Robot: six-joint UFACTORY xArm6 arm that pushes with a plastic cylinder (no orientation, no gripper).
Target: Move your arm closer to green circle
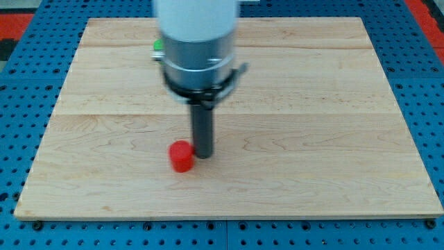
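One green block [158, 46] peeks behind the arm, orientation indiscernible; my tip [203, 154] touches the red block [182, 156].

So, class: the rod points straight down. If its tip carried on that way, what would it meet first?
My tip would meet the wooden board straight away; it looks already on it. The red block sits just to the view's left, outside that line.

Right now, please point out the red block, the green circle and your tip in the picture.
red block [182, 156]: camera view, on its front face.
green circle [158, 46]: camera view, on the small edge showing beside the arm.
my tip [203, 153]: camera view, on the rod's very end.
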